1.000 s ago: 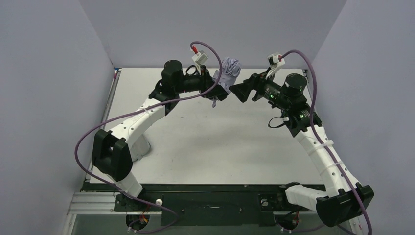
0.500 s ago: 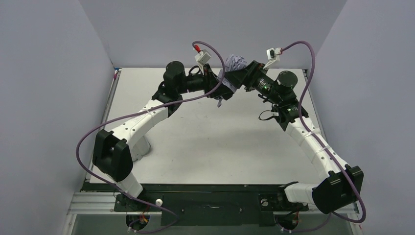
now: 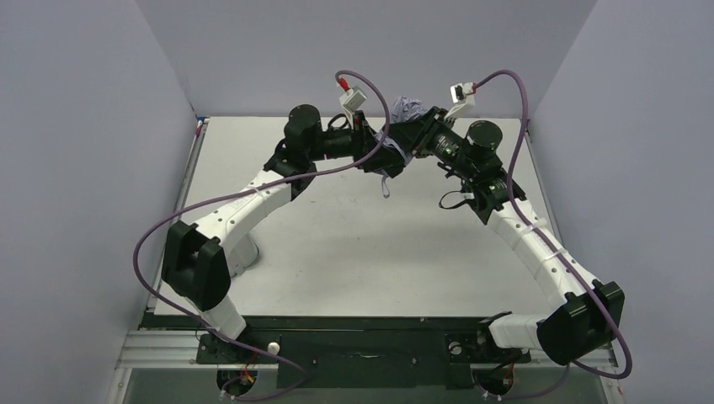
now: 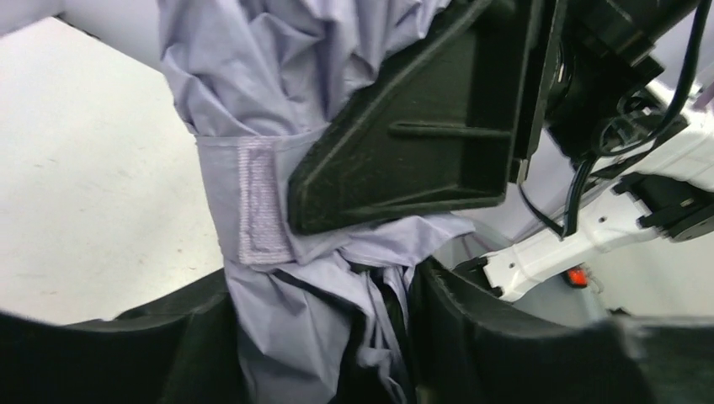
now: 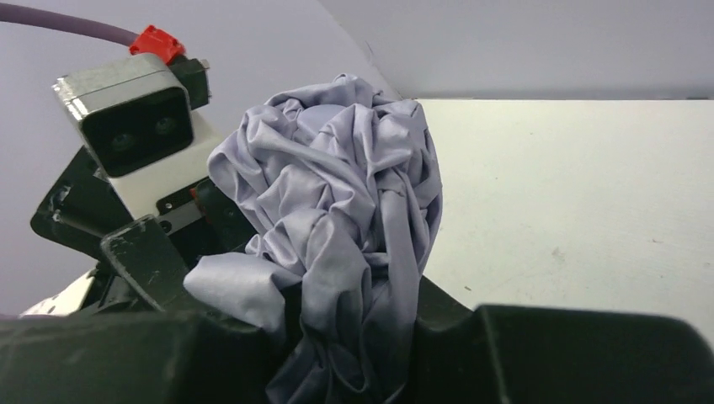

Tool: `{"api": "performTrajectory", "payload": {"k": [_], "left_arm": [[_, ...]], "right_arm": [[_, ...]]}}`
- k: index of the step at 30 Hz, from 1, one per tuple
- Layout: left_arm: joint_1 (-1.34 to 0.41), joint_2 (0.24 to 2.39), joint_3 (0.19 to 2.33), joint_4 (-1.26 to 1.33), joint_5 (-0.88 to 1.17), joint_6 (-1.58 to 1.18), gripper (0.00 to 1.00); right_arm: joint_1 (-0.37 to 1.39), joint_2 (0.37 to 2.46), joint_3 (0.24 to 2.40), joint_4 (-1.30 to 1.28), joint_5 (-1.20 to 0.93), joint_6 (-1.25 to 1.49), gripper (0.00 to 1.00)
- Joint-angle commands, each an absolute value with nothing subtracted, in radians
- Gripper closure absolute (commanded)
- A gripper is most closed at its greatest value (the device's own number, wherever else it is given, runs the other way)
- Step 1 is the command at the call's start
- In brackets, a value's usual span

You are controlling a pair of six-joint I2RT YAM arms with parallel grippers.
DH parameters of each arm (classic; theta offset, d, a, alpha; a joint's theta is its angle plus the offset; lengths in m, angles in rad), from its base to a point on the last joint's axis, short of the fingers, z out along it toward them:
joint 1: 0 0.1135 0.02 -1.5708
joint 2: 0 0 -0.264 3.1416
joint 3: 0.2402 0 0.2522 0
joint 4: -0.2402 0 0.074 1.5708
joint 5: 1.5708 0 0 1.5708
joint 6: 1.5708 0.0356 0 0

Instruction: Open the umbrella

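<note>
Two robot arms meet above the far end of the white tabletop (image 3: 337, 252), with the umbrella (image 3: 407, 109) held in the air between them, still folded into a crumpled lavender bundle. From overhead, the left gripper (image 3: 389, 156) and the right gripper (image 3: 414, 135) crowd so closely that their hold is hard to read; bunched fabric shows above them, and a thin loop strap (image 3: 386, 187) dangles under them. The left wrist camera gives the detail: the fabric runs down between the left fingers (image 4: 471, 337), which are opening around it, its closure band (image 4: 255, 202) is wrapped around the folds, and a black right finger (image 4: 421, 151) presses against the cloth. The right wrist view shows the bunched canopy top rising from between the right fingers (image 5: 547, 353), which are clamped on the fabric, with the left wrist camera (image 5: 135, 118) just beside it.
</note>
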State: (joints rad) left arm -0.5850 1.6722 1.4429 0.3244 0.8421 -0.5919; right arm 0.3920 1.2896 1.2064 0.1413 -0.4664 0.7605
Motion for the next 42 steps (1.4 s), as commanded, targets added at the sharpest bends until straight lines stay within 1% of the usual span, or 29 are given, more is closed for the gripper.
{"api": "performTrajectory", "payload": {"k": [1,2,4,5,6,10,15,17,20,22,23,29,31,32,33,34,36,42], "left_arm": [[-0.562,1.613,1.508,0.223,0.863,-0.481,0.41],[-0.549,1.604,1.503,0.207,0.838,-0.472,0.26],[-0.503,1.569,1.468,0.180,0.809,-0.445,0.07],[-0.474,1.544,1.442,0.154,0.796,-0.409,0.05],[-0.462,1.532,1.415,0.137,0.764,-0.389,0.01],[-0.445,1.482,1.363,0.033,0.719,-0.234,0.03],[-0.532,1.471,1.346,0.010,0.671,-0.128,0.02],[-0.570,1.481,1.356,0.004,0.669,-0.086,0.09],[-0.619,1.505,1.393,0.002,0.679,-0.033,0.15],[-0.633,1.521,1.409,0.004,0.686,-0.027,0.22],[-0.635,1.527,1.420,0.007,0.688,-0.029,0.27],[-0.638,1.582,1.455,0.049,0.713,-0.105,0.45],[-0.637,1.592,1.456,0.064,0.717,-0.127,0.54],[-0.638,1.595,1.455,0.069,0.718,-0.135,0.68],[-0.638,1.599,1.449,0.081,0.718,-0.159,0.76],[-0.636,1.599,1.442,0.091,0.724,-0.172,0.88],[-0.636,1.591,1.400,0.114,0.729,-0.195,1.00],[-0.620,1.539,1.274,0.119,0.740,-0.190,1.00]], "right_arm": [[0.358,1.295,1.268,0.181,-0.382,0.755,1.00],[0.351,1.288,1.268,0.186,-0.383,0.759,1.00],[0.328,1.281,1.278,0.190,-0.393,0.771,1.00],[0.314,1.281,1.283,0.190,-0.399,0.777,1.00],[0.307,1.280,1.292,0.190,-0.415,0.794,1.00],[0.284,1.286,1.295,0.244,-0.482,0.878,1.00],[0.279,1.297,1.273,0.354,-0.523,1.000,1.00],[0.279,1.299,1.282,0.368,-0.523,1.010,1.00],[0.280,1.302,1.301,0.352,-0.522,1.014,1.00],[0.281,1.296,1.308,0.344,-0.515,1.015,1.00],[0.281,1.291,1.312,0.341,-0.510,1.015,1.00],[0.271,1.284,1.339,0.311,-0.505,1.004,1.00],[0.268,1.287,1.352,0.300,-0.513,1.008,1.00],[0.267,1.289,1.360,0.289,-0.519,1.005,1.00],[0.264,1.290,1.362,0.284,-0.520,1.004,1.00],[0.262,1.294,1.364,0.276,-0.523,1.002,1.00],[0.248,1.301,1.366,0.268,-0.525,1.003,1.00],[0.178,1.342,1.410,0.264,-0.558,1.002,1.00]]}}
